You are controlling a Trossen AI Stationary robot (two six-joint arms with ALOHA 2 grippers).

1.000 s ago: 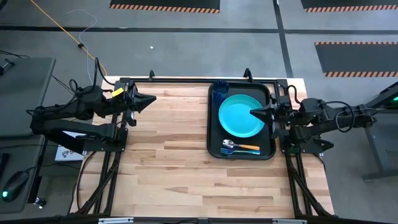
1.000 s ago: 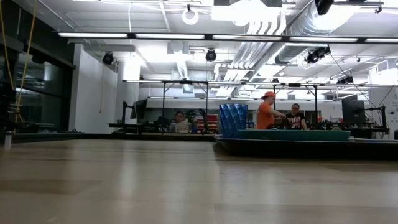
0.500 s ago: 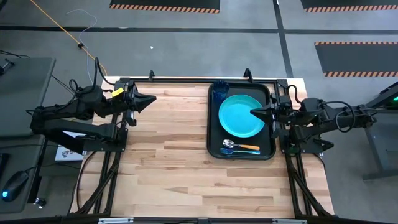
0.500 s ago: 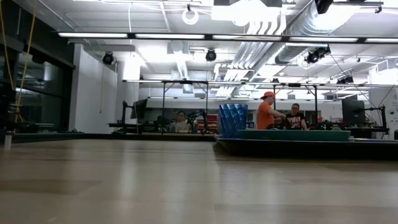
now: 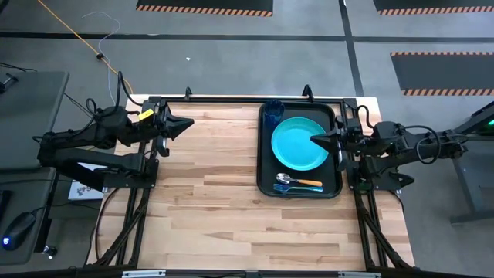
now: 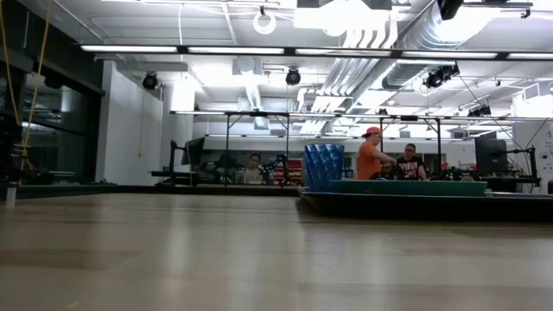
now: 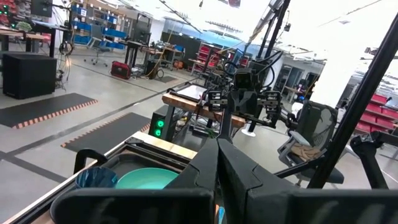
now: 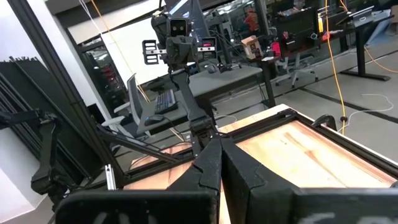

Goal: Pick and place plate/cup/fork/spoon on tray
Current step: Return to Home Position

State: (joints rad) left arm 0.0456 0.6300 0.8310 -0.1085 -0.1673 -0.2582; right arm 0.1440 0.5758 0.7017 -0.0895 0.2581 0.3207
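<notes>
Currently nothing has shifted: my left tool sits well apart from the tray, my right tool above its rim, both closed and empty, with plate, cup, spoon and fork all inside the tray, so I judge placement complete.

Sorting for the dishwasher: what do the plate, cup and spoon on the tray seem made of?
The plate: probably plastic, smooth even turquoise. The cup: likely translucent blue plastic, faceted, light showing through. The spoon: shiny silver bowl, possibly metal; orange handle looks plastic.
</notes>
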